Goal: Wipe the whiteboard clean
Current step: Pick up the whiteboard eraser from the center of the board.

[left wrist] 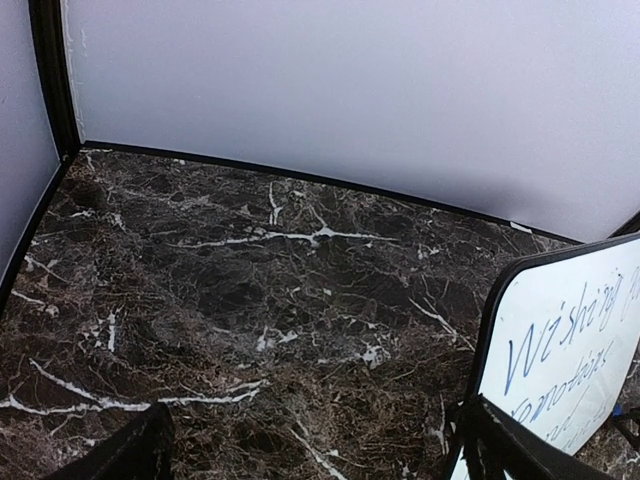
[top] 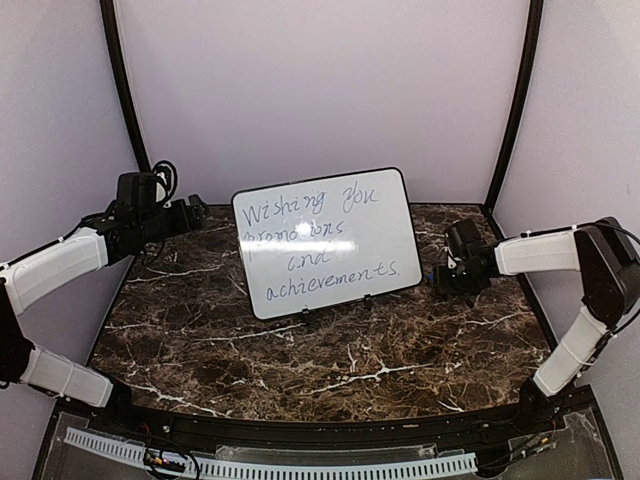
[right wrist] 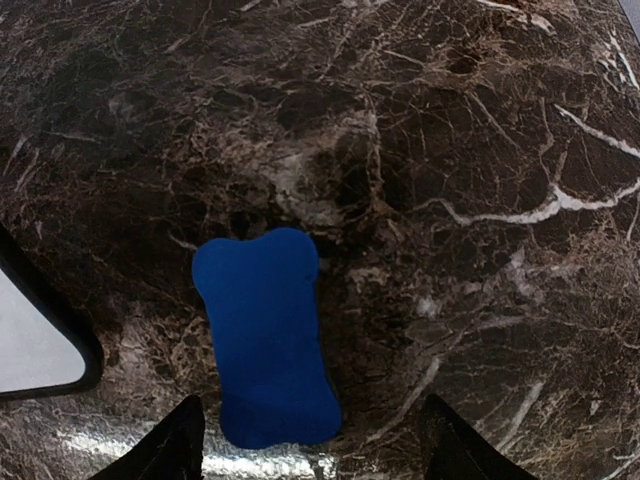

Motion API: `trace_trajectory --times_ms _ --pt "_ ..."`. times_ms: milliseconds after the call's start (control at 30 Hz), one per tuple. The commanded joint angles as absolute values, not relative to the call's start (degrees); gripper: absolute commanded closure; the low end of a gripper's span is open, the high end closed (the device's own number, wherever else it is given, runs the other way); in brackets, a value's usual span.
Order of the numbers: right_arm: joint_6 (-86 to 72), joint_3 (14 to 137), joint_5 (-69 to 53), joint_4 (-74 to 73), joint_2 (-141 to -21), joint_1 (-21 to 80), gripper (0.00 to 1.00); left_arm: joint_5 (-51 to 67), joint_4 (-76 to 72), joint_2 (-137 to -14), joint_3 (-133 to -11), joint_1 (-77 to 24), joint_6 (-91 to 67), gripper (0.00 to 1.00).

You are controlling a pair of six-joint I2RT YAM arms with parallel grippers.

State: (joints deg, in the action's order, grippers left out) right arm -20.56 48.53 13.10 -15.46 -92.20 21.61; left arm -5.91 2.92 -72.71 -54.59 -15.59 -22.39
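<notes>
The whiteboard [top: 325,243], a glossy white rectangle with rounded corners and a thin black frame, leans back at the far middle of the veined dark marble tabletop [top: 300,350], covered in blue-grey handwriting. The left gripper [top: 195,213] hangs released at the far left. The right gripper [top: 450,275] is released above a matte blue, bone-shaped eraser [right wrist: 265,340] lying flat just right of the board.

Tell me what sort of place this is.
Probably a robot test cell: a marble-patterned tabletop boxed in by plain walls and black posts, with a handwritten whiteboard propped up on it.
</notes>
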Motion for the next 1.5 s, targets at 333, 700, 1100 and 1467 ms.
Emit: trace_trajectory --times_ms 333,700,1100,1467 --pt "-20.24 51.71 12.12 -7.96 -98.55 21.32 0.39 -4.16 1.41 -72.87 -53.55 -14.44 -23.4 0.01" --pt "-19.73 47.26 13.55 -5.07 -94.92 21.32 0.63 -3.52 1.23 -73.21 -53.5 -14.11 -23.71 0.01" --pt "-20.13 47.29 12.75 -3.29 -95.92 21.29 0.63 -3.43 1.08 -73.39 -53.27 -14.03 -23.82 0.01" --pt "-20.01 46.7 14.57 -3.34 -92.26 21.28 0.73 1.37 -2.27 -73.62 -52.43 -13.62 -23.47 0.01"
